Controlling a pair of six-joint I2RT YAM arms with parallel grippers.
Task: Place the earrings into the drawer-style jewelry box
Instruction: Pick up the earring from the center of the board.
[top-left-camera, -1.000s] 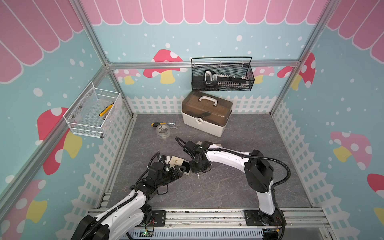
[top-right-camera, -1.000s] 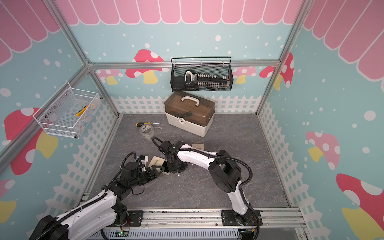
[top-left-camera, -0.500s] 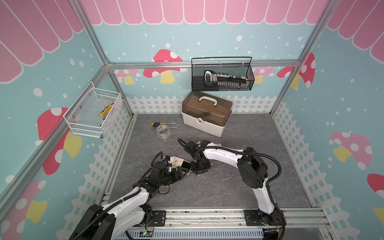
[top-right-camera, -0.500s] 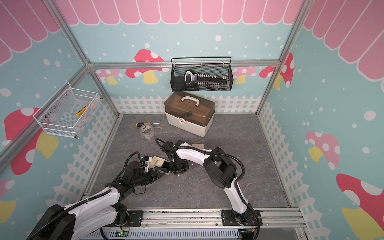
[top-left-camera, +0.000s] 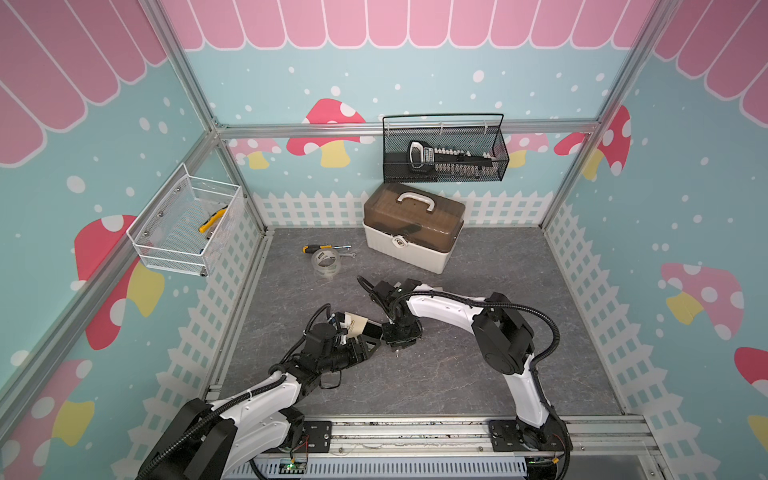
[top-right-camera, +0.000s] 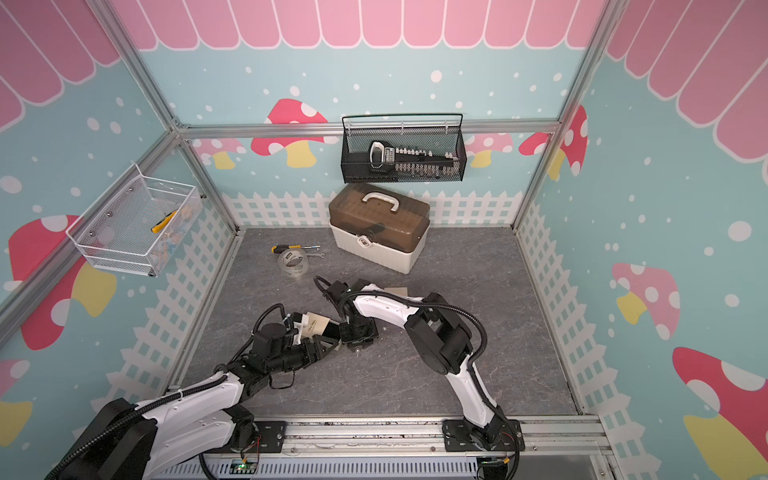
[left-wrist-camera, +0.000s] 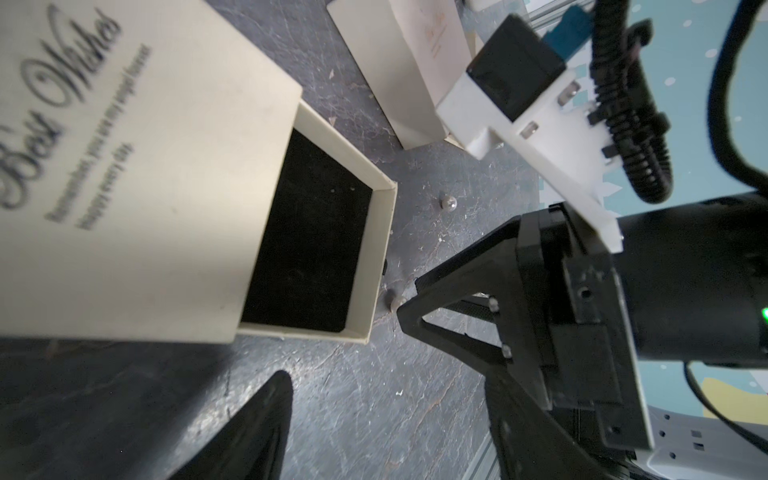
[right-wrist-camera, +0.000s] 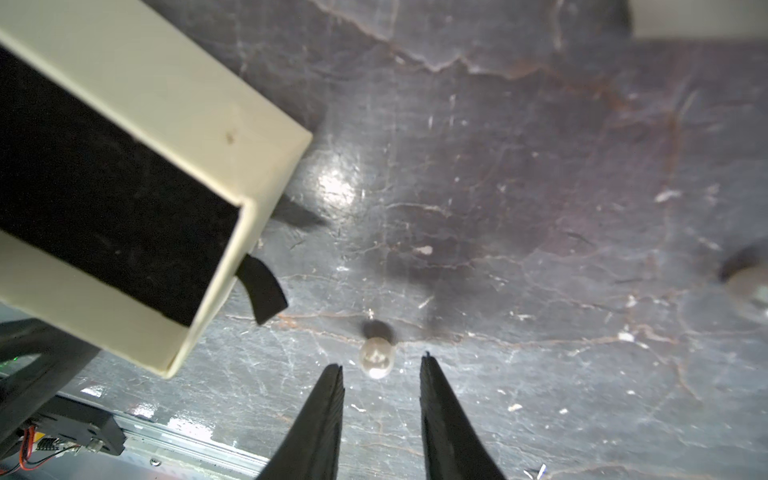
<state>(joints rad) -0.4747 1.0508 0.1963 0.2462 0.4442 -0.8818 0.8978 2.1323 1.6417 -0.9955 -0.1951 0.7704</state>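
The cream jewelry box (top-left-camera: 356, 325) lies on the grey floor with its black-lined drawer (left-wrist-camera: 316, 241) pulled out of the "Best Wishes" sleeve. One pearl earring (right-wrist-camera: 376, 357) lies on the floor just past the drawer's corner, level with the tips of my right gripper (right-wrist-camera: 382, 363). Its jaws are open a little and do not touch it. In a top view this earring (top-left-camera: 397, 351) is a pale speck under the right gripper (top-left-camera: 401, 337). A second earring (left-wrist-camera: 449, 203) lies on the floor further off. My left gripper (left-wrist-camera: 386, 382) is open beside the box, holding nothing.
A second cream box (top-left-camera: 432, 286) lies behind the right arm. A tape roll (top-left-camera: 327, 262) and a screwdriver (top-left-camera: 320, 248) lie at the back left, a brown-lidded toolbox (top-left-camera: 413, 232) at the back. Wire baskets (top-left-camera: 444, 151) (top-left-camera: 187, 224) hang on the walls.
My left gripper has crept a little to the right, towards the drawer end of the box. The right arm's elbow swung slightly left; its gripper stays over the same spot.
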